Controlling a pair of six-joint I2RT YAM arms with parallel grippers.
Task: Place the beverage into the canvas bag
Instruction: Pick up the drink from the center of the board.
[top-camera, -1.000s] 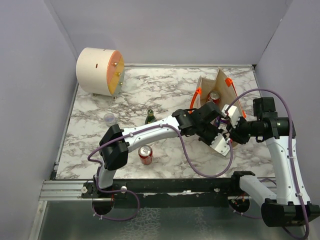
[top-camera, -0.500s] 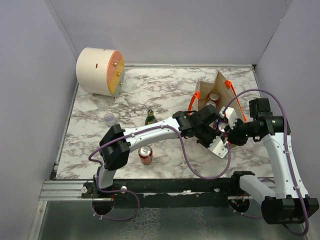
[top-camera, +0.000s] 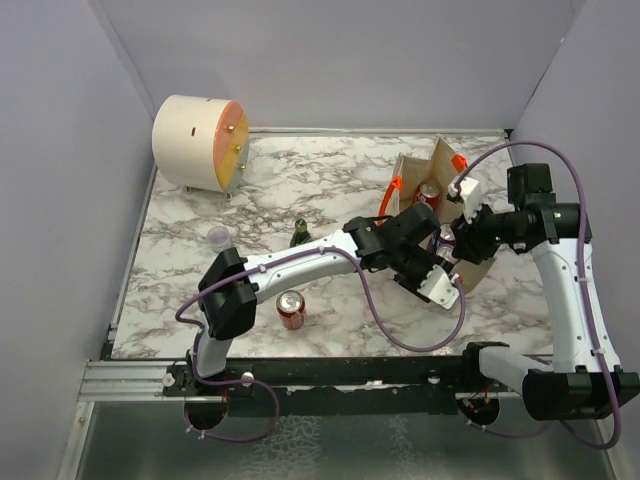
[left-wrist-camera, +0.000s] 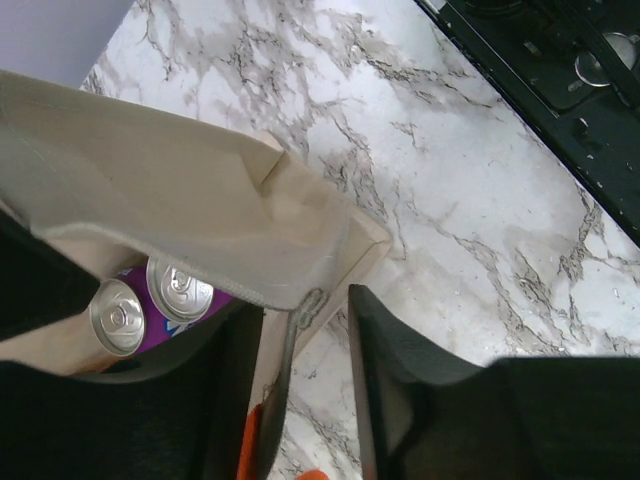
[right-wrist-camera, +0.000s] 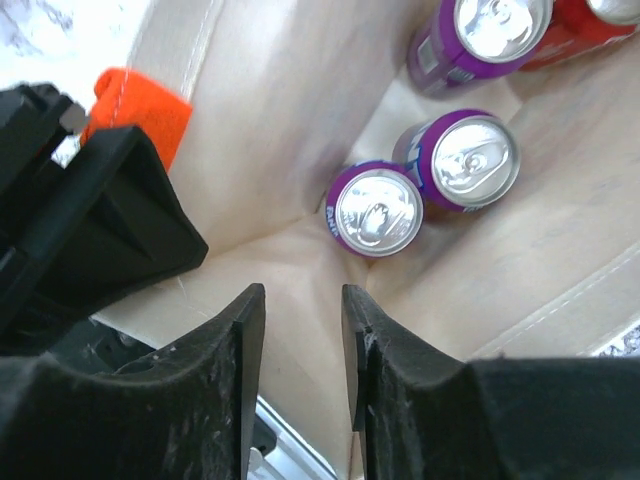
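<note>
White arm links (top-camera: 300, 262), black joints (top-camera: 230, 295), looping purple cables (top-camera: 400, 335), black fingers (left-wrist-camera: 235, 400).

The bag (right-wrist-camera: 300, 90) is matt woven cloth, its handle (right-wrist-camera: 135, 115) orange webbing. The cans (right-wrist-camera: 377, 210) have shiny metal tops and glossy sides. The table (left-wrist-camera: 450, 150) looks like smooth marble.

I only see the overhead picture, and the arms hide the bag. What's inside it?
Observer: The right wrist view shows three purple cans and part of a red can in the bag.
Operator: Is the right gripper holding one?
Observer: No, it is open and empty above them.
Operator: And the left gripper?
Observer: Open too, with the bag's edge between its jaws.
</note>
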